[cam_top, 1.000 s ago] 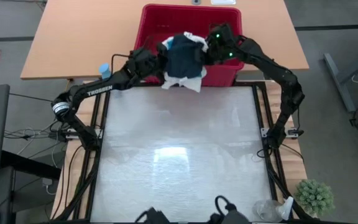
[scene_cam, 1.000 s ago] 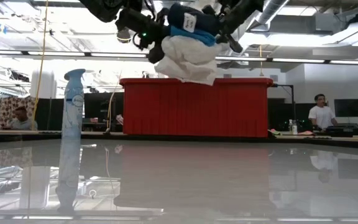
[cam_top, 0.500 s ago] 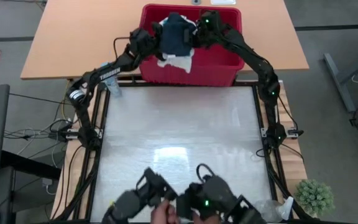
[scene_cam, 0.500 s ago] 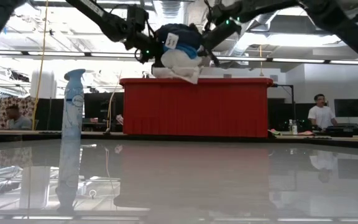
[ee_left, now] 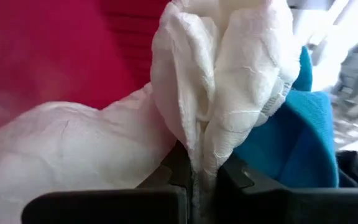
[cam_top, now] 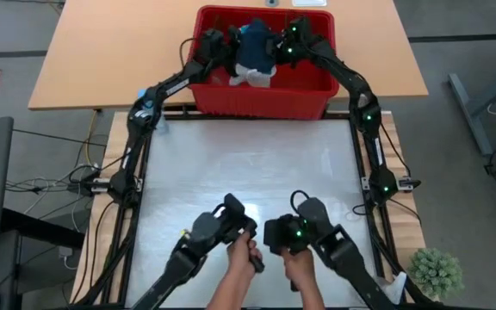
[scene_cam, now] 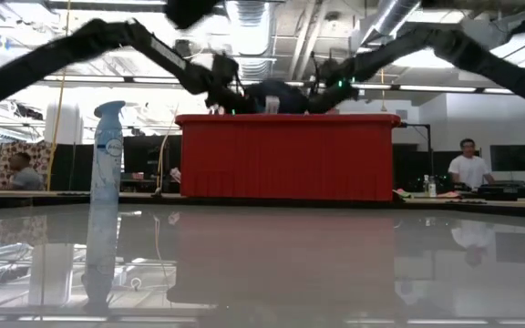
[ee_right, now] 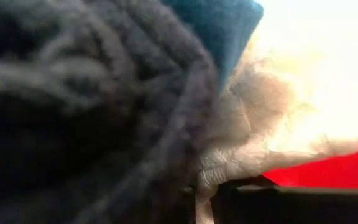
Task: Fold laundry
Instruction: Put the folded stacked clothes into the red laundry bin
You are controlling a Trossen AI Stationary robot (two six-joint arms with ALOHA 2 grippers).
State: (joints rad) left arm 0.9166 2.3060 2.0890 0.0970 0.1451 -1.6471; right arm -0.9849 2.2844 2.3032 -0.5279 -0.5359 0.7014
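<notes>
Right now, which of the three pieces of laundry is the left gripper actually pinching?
The cream-white lacy cloth: the left gripper is shut on a bunched fold of it. The turquoise garment lies behind it, unpinched; the dark navy garment sits farther over.

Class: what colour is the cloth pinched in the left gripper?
Cream-white, with a lacy texture: the cloth shows best in the left wrist view.

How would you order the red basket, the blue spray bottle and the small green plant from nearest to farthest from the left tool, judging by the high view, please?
1. Red basket: the left tool sits over it, shut on the cream-white cloth.
2. Blue spray bottle: at the table's far-left corner.
3. Green plant: at the near-right corner, farthest.
</notes>
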